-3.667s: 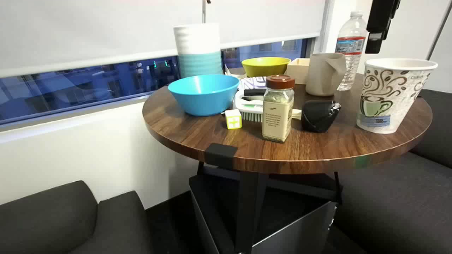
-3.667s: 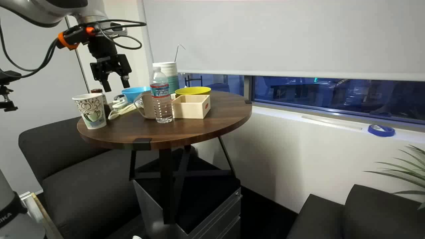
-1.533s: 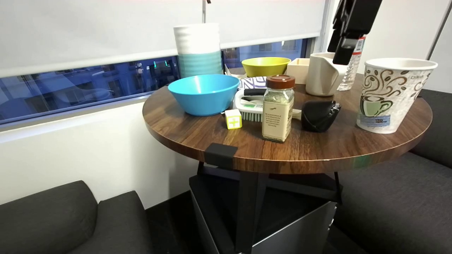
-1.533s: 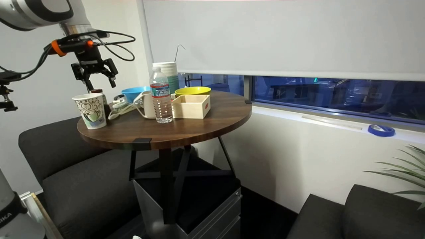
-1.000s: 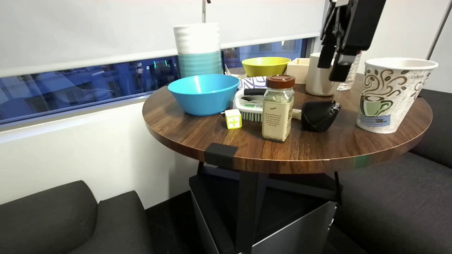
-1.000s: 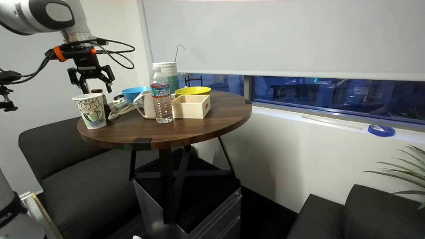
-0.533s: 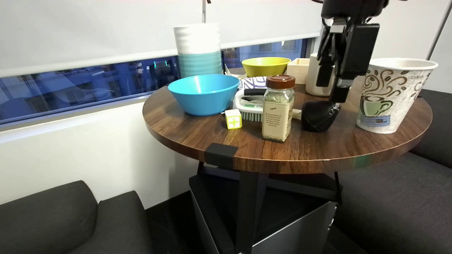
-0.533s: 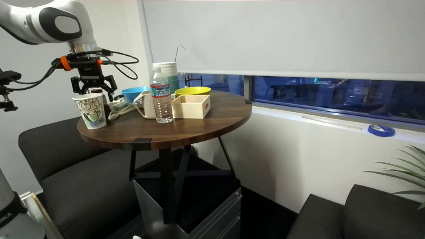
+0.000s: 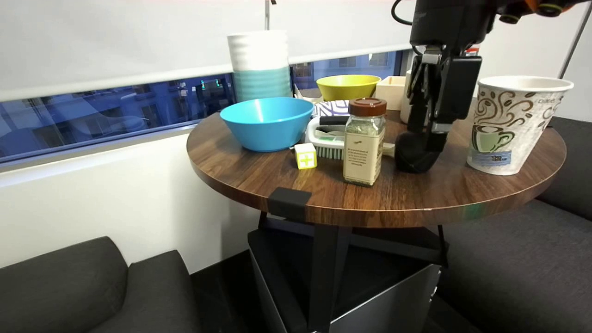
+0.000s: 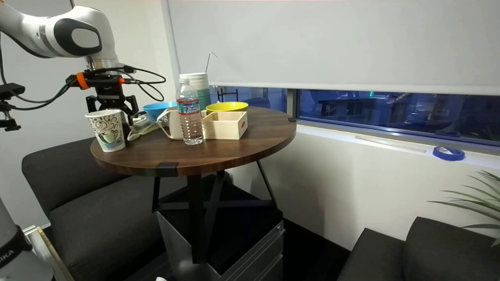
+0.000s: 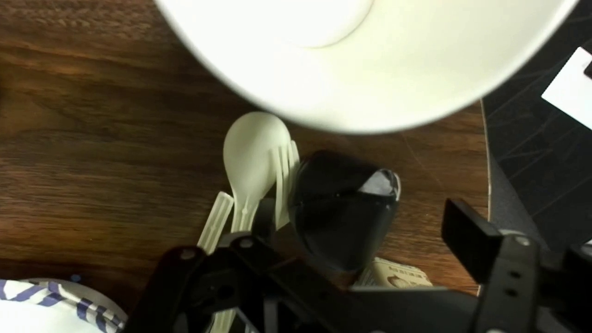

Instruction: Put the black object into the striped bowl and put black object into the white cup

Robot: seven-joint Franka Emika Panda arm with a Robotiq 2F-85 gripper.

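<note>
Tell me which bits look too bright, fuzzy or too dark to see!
In the wrist view, the white paper cup is washed out across much of its inside, and the black gripper fingers look a bit blurry; in an exterior view, those fingers and the dark, rounded lump blend together, black on black, so edges are hard to see.

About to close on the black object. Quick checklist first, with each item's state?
1. Gripper open: ok.
2. Black object between the fingers: ok in the wrist view.
3. Fingers low enough to grip: ok.
4. Fingers clear of spoon and fork: cannot tell; one overlaps them in the wrist view.
5. Cup upright: ok.
6. Striped bowl free inside: cannot tell, mostly out of view.
</note>
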